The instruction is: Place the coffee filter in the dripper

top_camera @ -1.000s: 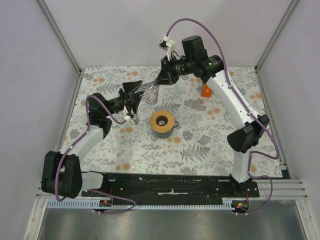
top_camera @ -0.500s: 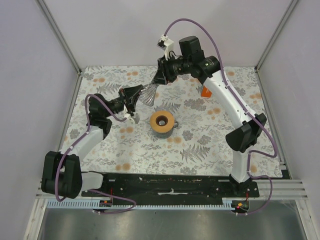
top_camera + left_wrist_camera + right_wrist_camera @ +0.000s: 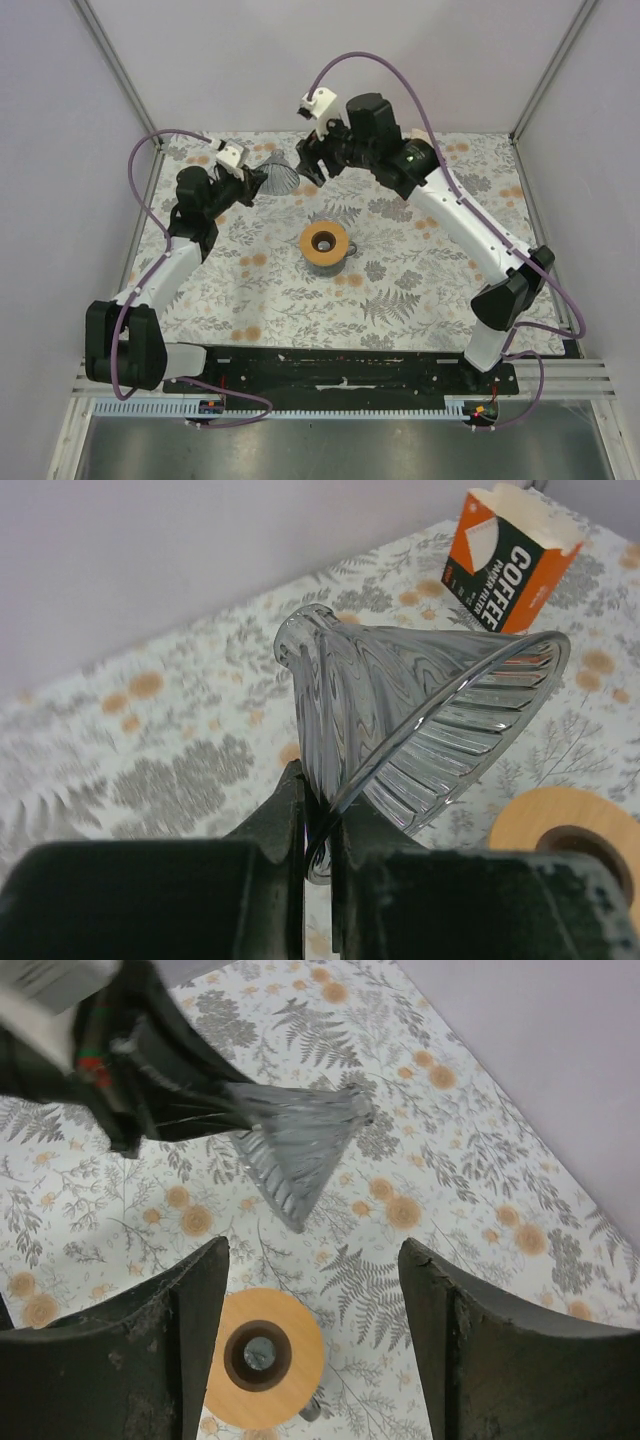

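Covering the tabletop (image 3: 400,300) is a cloth printed with grey ferns and orange blooms, boxed in by plain pale walls (image 3: 60,150) and metal corner posts. At left, the left fingers (image 3: 278,815) are clamped on the rim of the dripper (image 3: 279,177), tipped sideways above the cloth. A tan collar (image 3: 324,243) sits mid-tabletop. The right fingers (image 3: 160,1360) stand wide apart near the cone. An orange carton (image 3: 505,555) stands by the back wall.

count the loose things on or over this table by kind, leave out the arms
grey ribbed dripper cone: 1
tan round collar: 1
orange filter carton: 1
total: 3
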Controlling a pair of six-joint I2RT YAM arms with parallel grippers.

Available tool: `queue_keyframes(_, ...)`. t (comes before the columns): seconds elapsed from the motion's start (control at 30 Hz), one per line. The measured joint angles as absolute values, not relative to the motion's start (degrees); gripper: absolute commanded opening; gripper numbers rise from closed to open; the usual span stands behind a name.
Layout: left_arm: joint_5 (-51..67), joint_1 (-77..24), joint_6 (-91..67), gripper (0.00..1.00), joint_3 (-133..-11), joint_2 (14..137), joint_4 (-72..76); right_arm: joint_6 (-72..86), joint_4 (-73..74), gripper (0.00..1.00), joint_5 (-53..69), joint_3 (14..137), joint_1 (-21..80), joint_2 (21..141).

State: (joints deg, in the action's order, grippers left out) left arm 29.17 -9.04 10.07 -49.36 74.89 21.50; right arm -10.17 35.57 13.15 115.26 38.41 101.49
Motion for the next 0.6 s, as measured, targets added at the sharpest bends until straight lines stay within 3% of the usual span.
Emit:
queue_keyframes(0.2,22.98,-7.46,-11.22,0.02,-49.5,74.98,14.85,-13.23,31.4,0.73,10.68,112.95,44.51,102.78)
queue_keyframes(0.47,25.52,-7.46,-20.18,0.02,-49.5,74.98,17.32,-12.49,29.04,0.6,5.85,116.66,44.21,109.93)
queue_keyframes(0.6,26.61,-7.46,-21.32,0.02,-49.47,74.98,18.44,-11.62,29.02,0.36,3.99,118.24,43.7,112.62)
